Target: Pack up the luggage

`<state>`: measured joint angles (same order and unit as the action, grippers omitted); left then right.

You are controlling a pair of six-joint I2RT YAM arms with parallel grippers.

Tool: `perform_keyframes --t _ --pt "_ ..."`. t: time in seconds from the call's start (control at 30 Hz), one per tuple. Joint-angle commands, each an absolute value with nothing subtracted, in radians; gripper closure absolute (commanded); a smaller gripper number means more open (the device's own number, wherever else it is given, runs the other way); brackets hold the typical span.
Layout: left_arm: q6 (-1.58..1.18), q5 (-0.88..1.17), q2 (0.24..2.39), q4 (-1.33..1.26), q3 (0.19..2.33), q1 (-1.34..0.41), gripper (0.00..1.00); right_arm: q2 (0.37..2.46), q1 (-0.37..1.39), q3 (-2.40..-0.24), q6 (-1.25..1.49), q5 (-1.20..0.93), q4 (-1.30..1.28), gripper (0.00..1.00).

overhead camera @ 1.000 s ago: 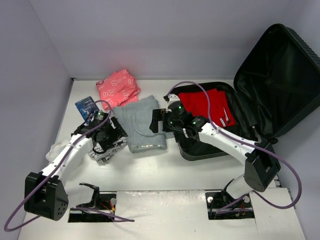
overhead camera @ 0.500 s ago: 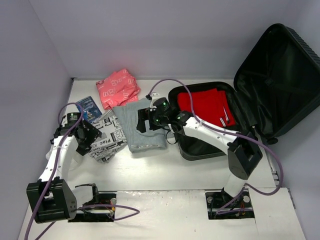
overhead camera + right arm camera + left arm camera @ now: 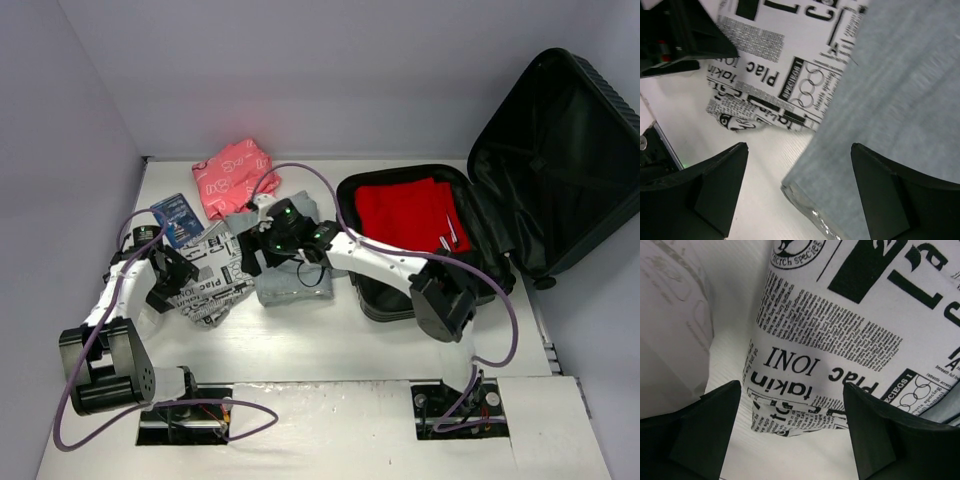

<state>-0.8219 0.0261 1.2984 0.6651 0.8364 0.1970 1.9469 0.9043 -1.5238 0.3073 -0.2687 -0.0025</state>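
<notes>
Nearest the bases, at about 8 o'clock on the counter, the left hand has backed off the newsprint cloth it was over a second ago. It now sits just at the cloth's 9 o'clock side, fingers spread wide and holding nothing. Its own camera shows the cloth's folded corner lying flat beyond the fingers, untouched.

A little farther in, near the centre, the right hand has swung from the 3 o'clock side across to the 9 o'clock edge of the grey garment. Its fingers stand wide and empty above the line where the grey garment meets the newsprint cloth. Whether they touch the fabric yet I cannot tell.

Farther back, the blue packet at 10 o'clock and the pink packet at 11 o'clock lie where they were. The luggage lies open at 2 to 3 o'clock, lid tilted up at the far right, with a red cloth already in its base.

As I read it, the left arm is lining up on the newsprint cloth's left edge and the right is heading for the same cloth as the next piece to go in. Five items are still outside, so the packing looks early. The risk is pinching the grey edge along with the newsprint cloth.
</notes>
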Motion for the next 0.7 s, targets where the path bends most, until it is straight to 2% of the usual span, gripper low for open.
perform_keyframes --t 0.0,0.13,0.2,0.47,0.67 --pt "-0.769 0.020 1.316 0.568 0.854 0.207 0.23 1.982 0.926 -1.649 0.232 -0.319 0.046 0.20" --pt "-0.753 0.034 1.362 0.540 0.862 0.207 0.23 2.084 0.939 -1.730 0.183 -0.333 0.046 0.35" --pt "-0.750 0.044 1.379 0.535 0.864 0.207 0.23 2.144 0.939 -1.762 0.181 -0.339 0.048 0.37" --pt "-0.739 0.045 1.368 0.552 0.871 0.207 0.23 2.310 0.937 -1.879 0.167 -0.322 0.048 0.31" --pt "-0.715 0.034 1.356 0.577 0.897 0.209 0.23 2.316 0.914 -1.835 0.202 -0.207 0.048 0.21"
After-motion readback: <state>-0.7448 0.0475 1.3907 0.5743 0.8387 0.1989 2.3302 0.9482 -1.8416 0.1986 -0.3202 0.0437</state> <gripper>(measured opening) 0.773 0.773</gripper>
